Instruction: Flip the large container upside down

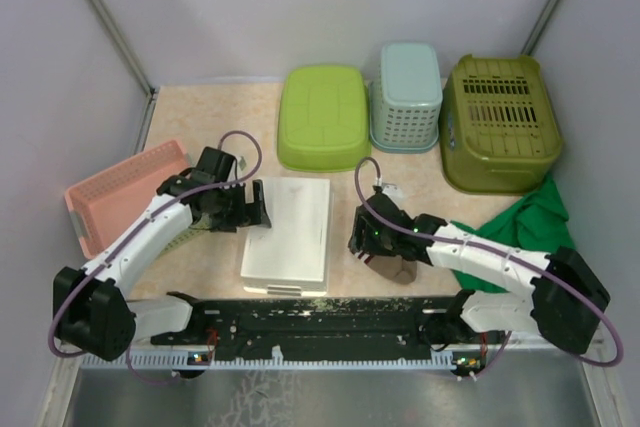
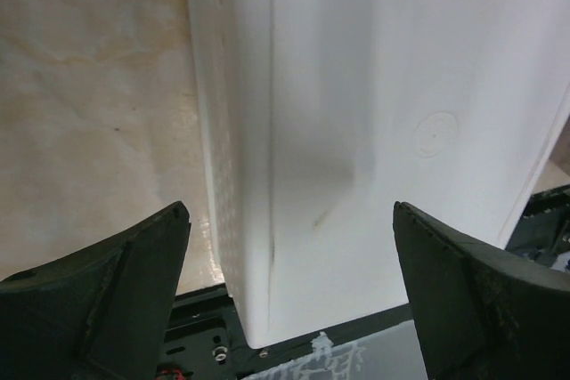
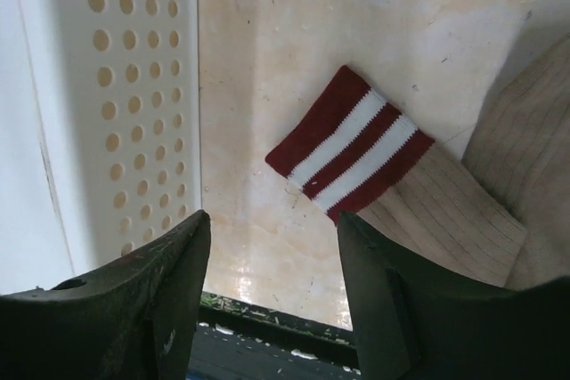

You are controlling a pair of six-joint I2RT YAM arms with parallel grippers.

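Large white container (image 1: 288,230) lies mid-worktop, long axis running near-to-far, between the two arms; left hand (image 1: 256,210), spread wide, straddles its left long edge, closer than right hand (image 1: 356,241), part-spread and empty beside its right wall.

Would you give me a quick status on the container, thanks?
Left gripper open at white container, left edge. Right gripper open beside it. Container appears bottom up. Striped sock right of it.
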